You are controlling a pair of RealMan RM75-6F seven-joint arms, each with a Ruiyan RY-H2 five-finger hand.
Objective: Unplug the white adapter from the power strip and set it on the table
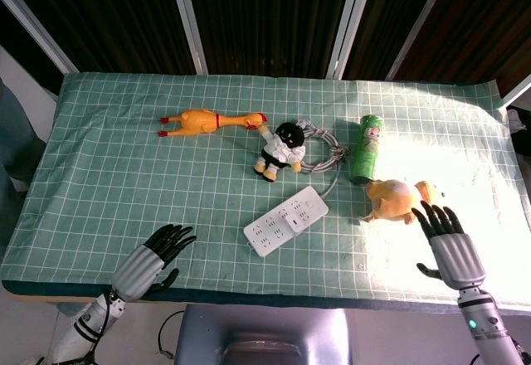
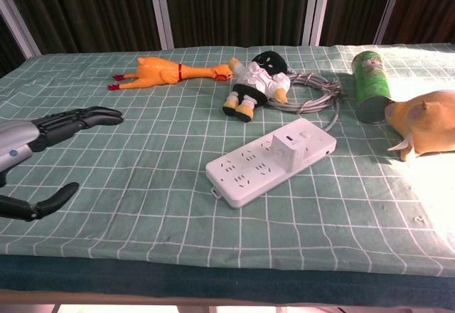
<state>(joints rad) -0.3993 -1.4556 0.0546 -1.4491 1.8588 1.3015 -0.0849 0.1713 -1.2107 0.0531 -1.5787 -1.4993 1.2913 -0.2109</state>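
A white power strip (image 1: 285,220) (image 2: 271,159) lies slantwise in the middle of the green checked cloth. The white adapter (image 2: 293,146) (image 1: 302,211) sits plugged into its right end. My left hand (image 1: 155,256) (image 2: 44,135) hovers open above the front left of the table, well left of the strip, holding nothing. My right hand (image 1: 448,243) is open at the front right, just right of the yellow plush toy and far from the strip; the chest view does not show it.
A black-and-white penguin plush (image 1: 282,148) lies behind the strip on a coiled grey cable (image 1: 322,151). A rubber chicken (image 1: 211,121) is at back left. A green can (image 1: 366,148) and a yellow plush toy (image 1: 400,199) stand right of the strip.
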